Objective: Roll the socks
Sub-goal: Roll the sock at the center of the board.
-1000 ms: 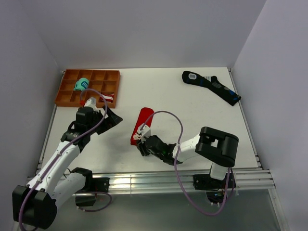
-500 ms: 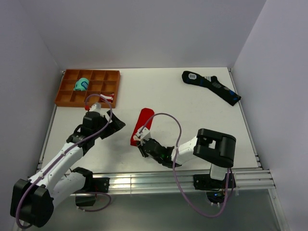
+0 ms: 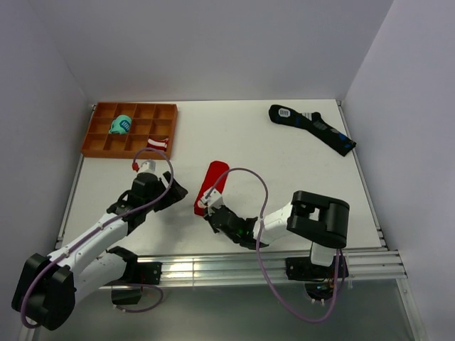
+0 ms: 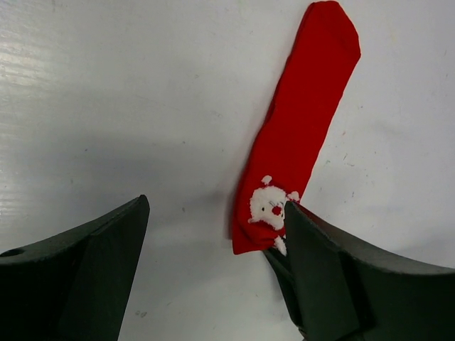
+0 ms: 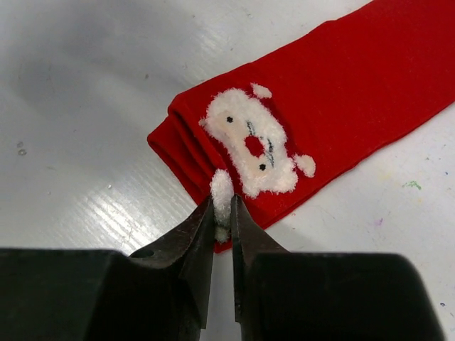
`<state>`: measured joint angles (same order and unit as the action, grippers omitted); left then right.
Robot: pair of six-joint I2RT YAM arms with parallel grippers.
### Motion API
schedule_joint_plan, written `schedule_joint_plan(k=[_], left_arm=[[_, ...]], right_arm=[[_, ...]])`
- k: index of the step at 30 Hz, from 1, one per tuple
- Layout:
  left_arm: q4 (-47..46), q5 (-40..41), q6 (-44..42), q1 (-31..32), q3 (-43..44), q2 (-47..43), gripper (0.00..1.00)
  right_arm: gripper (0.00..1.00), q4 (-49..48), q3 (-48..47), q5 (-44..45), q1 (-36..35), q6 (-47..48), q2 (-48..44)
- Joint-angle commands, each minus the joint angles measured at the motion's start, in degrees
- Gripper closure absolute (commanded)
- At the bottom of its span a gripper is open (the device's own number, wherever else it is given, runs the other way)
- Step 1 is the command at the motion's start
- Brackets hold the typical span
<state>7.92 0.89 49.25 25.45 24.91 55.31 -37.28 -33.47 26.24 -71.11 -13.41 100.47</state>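
The red socks (image 3: 212, 183) lie flat and stretched out as one narrow strip near the middle of the bench (image 3: 270, 142). They run slantwise, with the end bearing the white motif (image 5: 249, 145) nearest the arms. From here there is no turn of a roll in the fabric anywhere. At most, the near end shows a few stacked edges where the layers sit on each other.

The right pincer (image 3: 207, 209) is down at that near end. Its jaws are drawn almost together on the corner of the fabric, nipping a fluffy white tuft (image 5: 222, 192) at the edge just below the motif. It is a small bite, right at the hem and not across the width.

The left pincer (image 3: 170, 190) sits low over the bench just to the left of the same end. Its jaws are spread wide and have nothing between them.

So I would say the job is barely started. The grip on the starting end looks made, but the whole rolling is left to do: turning that end over and winding the strip up to its far tip.

Well off to the far left, an orange tray (image 3: 128, 153) holds a teal bundle (image 3: 120, 126) and a red-and-white striped bundle (image 3: 158, 144). A pair of long black socks (image 3: 313, 128) lies at the far right.
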Motion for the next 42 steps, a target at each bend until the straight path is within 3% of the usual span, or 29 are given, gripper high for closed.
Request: schedule_joint_plan(k=[1, 5, 10, 18, 27, 29, 35, 39, 42], left_arm=[[-5.19, 3.24, 0.84, 1.44, -1.17, 0.15, 0.18], [-7.39, 5.26, 0.32, 3.11, -2.31, 1.29, 0.22], [-11.78, 6.94, -0.65, 5.57, -4.25, 1.65, 0.37], [-24.60, 5.01, -1.00, 6.89, -12.86, -1.61, 0.56], [-33.49, 4.12, -1.80, 7.24, -17.61, -3.28, 0.64], [-36.03, 4.04, -1.36, 7.24, -18.31, -3.10, 0.69], [-43.51, 4.56, -1.79, 9.61, -22.88, -3.98, 0.66], [-46.85, 6.84, -1.36, 11.90, -26.73, -6.52, 0.47], [-47.74, 9.13, -0.65, 13.57, -30.43, -11.69, 0.44]], right_arm=[[0.82, 6.50, -0.80, -3.20, -0.17, -0.65, -1.67], [0.85, 10.90, -2.56, -7.95, 0.80, -1.35, -3.25], [0.87, 18.80, -6.33, -14.19, 2.81, -2.06, -4.40], [0.87, 22.68, -8.18, -31.92, 11.16, -5.84, -5.29], [0.89, 30.42, -15.48, -49.78, 18.02, -7.24, 1.22], [0.89, 30.60, -15.92, -54.88, 19.78, -7.59, 1.84], [0.89, 36.65, -20.40, -66.12, 24.87, -9.88, 5.88], [0.91, 40.96, -22.95, -68.78, 27.16, -10.58, 7.46], [0.91, 47.19, -25.93, -69.04, 27.95, -9.53, 9.57]])
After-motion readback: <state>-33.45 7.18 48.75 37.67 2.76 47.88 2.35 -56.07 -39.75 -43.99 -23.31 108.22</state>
